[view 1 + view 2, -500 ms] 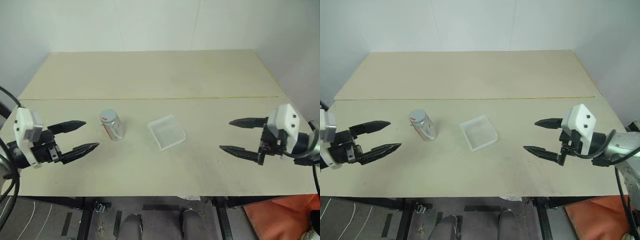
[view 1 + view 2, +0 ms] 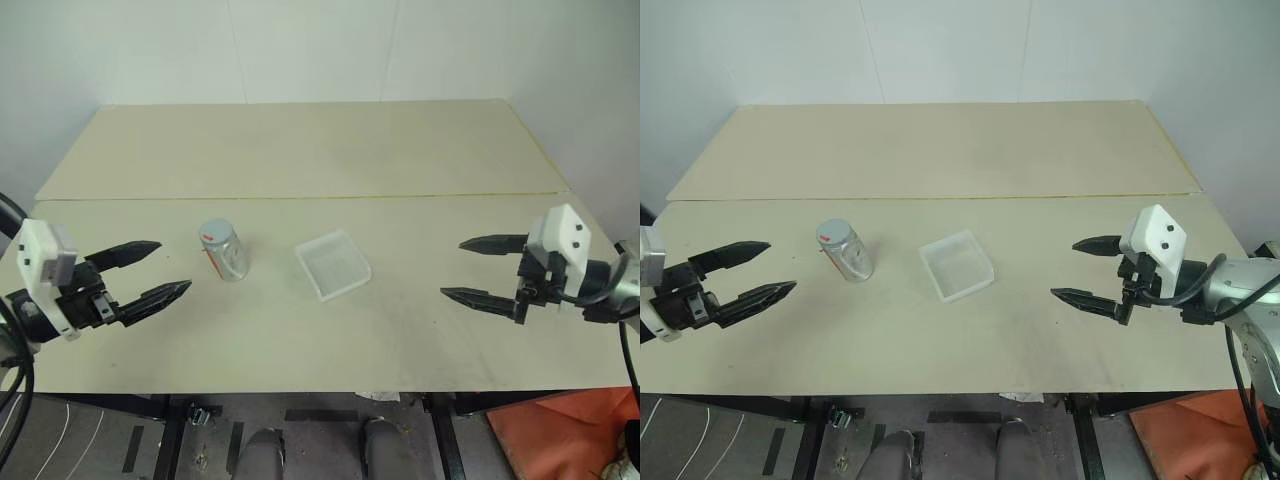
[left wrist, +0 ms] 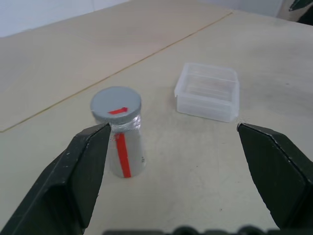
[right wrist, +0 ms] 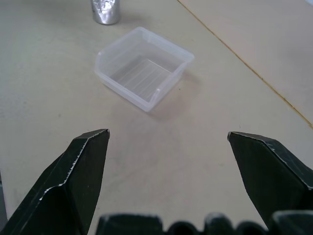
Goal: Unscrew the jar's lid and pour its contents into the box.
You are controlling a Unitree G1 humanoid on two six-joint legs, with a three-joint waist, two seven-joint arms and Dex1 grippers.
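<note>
The left arm has drawn a little outward toward the table's side edge since half a second ago, while the jar and the box lie where they were. The left gripper [image 2: 150, 270] hovers over the near left part of the table with its two black fingers spread wide and nothing between them, aimed toward the jar [image 2: 224, 251] but well apart from it. The right gripper [image 2: 483, 270] hovers over the near right part, fingers just as wide and empty, pointing toward the box [image 2: 333, 264]. The jar stands upright on the near board, left of centre; it is small and clear, and its grey lid [image 3: 116, 104] is screwed on. The lid bears a short red mark on top, and a red stripe runs down the jar's side; no lettering can be read on either. The contents cannot be made out through the wall. The box, a shallow translucent plastic tray with low walls and a ribbed floor, sits just right of the jar, turned at an angle to the table edge, near it but not touching. The table [image 2: 300, 150] is two pale beige boards joined by a seam running across, lightly smudged, set against plain white walls. An orange cloth [image 2: 560, 440] lies on the floor at the near right.
</note>
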